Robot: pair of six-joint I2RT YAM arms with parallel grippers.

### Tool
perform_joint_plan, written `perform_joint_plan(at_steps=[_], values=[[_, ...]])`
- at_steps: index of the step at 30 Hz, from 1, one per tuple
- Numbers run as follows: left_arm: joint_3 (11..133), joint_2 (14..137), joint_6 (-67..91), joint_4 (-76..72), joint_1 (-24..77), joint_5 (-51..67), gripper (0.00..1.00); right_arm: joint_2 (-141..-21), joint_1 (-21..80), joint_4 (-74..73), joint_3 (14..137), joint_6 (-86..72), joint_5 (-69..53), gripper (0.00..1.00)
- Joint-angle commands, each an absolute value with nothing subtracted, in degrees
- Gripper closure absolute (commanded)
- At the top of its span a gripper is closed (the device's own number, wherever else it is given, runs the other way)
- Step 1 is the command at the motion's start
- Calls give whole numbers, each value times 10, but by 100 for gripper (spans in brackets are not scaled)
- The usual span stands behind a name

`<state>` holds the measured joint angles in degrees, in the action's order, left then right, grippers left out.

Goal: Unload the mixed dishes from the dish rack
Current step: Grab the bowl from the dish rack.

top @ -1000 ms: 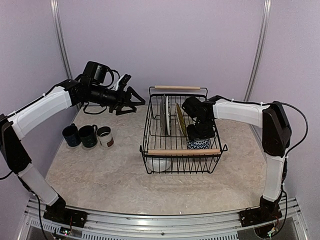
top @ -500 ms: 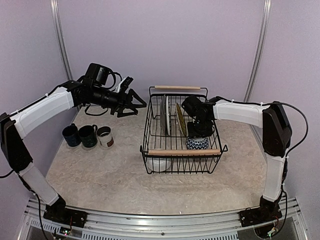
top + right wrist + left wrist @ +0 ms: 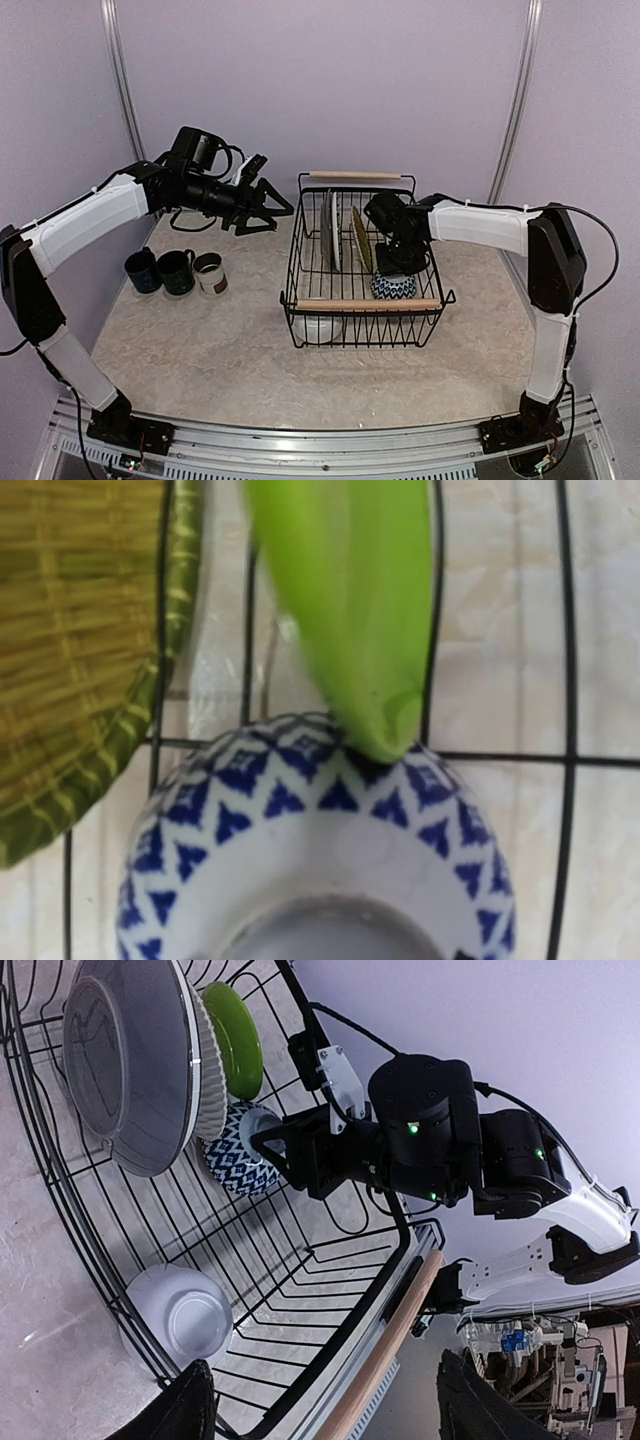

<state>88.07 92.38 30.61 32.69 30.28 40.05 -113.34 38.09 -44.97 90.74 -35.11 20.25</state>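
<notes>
Though three dark-and-white mugs [image 3: 176, 272] sit mid-left, the black wire dish rack [image 3: 400, 325] holds more dishes [image 3: 331, 232] — left gripper [image 3: 272, 215] wide, right gripper [image 3: 400, 265] unclear.

The top camera sits high behind the two arm bases and looks forward and down. It is far enough back to take in the whole beige marbled table [image 3: 200, 350], both arms and the large black wire dish rack with light wooden bar handles [image 3: 365, 303]. The left wrist camera hangs off the rack's left side, rolled sideways, and looks across its interior at middling range, with the black wrist of the right arm [image 3: 420, 1125] beyond. The right wrist camera points straight down inside the rack, very close. All three views share the small blue-and-white patterned bowl [image 3: 320, 820], and both wrist views share the lime-green plate [image 3: 350, 600] touching it.
</notes>
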Motion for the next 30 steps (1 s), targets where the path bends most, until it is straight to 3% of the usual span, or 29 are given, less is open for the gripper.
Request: perform_joint_plan(at_steps=[1,16,30], values=[[873,918,304,330,301,397,28,-1120,386,-461,883,-344,191,64],[866,946,315,316,306,407,28,-1002,409,-317,785,-351,137,79],[886,1003,458,194,331,442,28,-899,403,-148,684,-402,58,85]])
